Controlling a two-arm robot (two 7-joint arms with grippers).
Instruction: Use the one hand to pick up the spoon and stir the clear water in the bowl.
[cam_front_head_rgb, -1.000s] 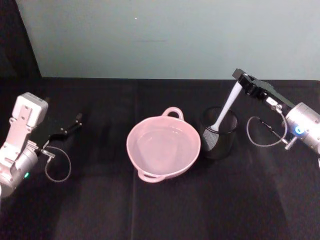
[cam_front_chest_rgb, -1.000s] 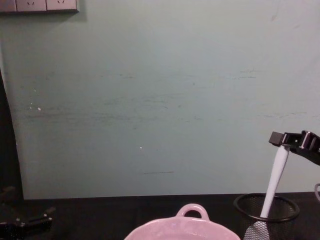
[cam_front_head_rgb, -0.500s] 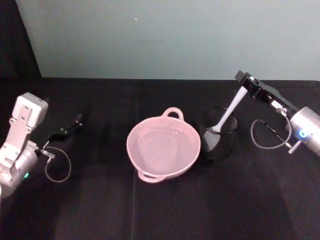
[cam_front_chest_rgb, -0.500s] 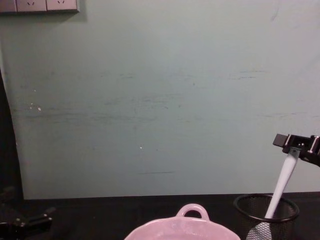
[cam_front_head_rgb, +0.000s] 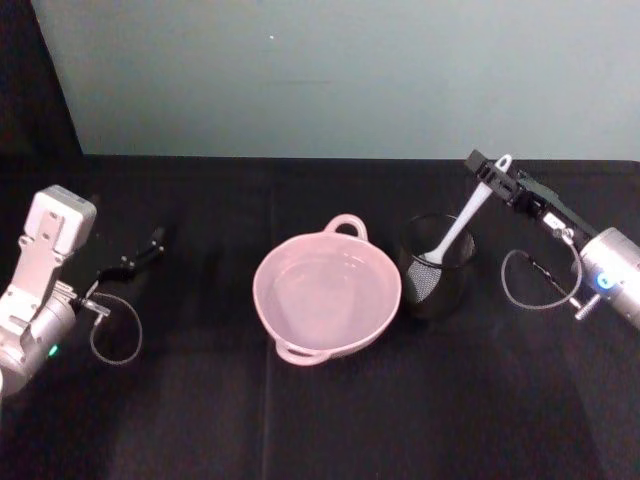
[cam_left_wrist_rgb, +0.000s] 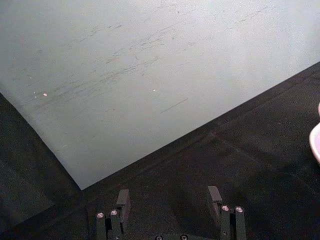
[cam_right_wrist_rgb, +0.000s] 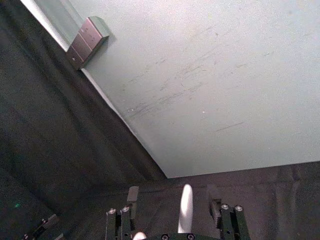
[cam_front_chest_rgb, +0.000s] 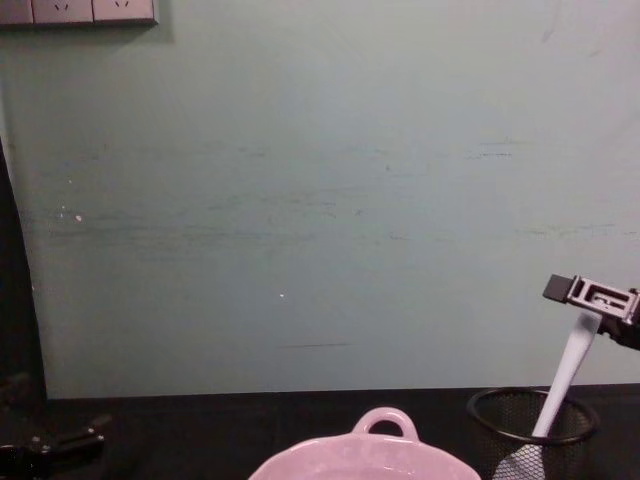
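Note:
The white spoon (cam_front_head_rgb: 460, 222) leans in a black wire-mesh cup (cam_front_head_rgb: 437, 285), head down and handle up to the right. My right gripper (cam_front_head_rgb: 487, 172) is at the handle's upper end, open. In the right wrist view the spoon (cam_right_wrist_rgb: 186, 205) stands between the spread fingers (cam_right_wrist_rgb: 132, 195) without touching them. From the chest the gripper (cam_front_chest_rgb: 590, 295) hangs just above the spoon (cam_front_chest_rgb: 572, 375). The pink bowl (cam_front_head_rgb: 258, 290) sits left of the cup with clear water (cam_front_head_rgb: 325, 295) in it. My left gripper (cam_front_head_rgb: 145, 250) is held open above the table at the far left.
The table is covered in black cloth and backed by a pale green wall (cam_front_chest_rgb: 320, 200). The mesh cup (cam_front_chest_rgb: 505, 435) stands close beside the bowl (cam_front_chest_rgb: 360, 455). A grey cable loop (cam_front_head_rgb: 530, 280) hangs from the right wrist. Bare cloth lies in front of the bowl.
The right gripper has sunk lower and farther right, and the spoon now leans more to the right. Its handle tip now sticks out past the open fingers. The left arm is still.

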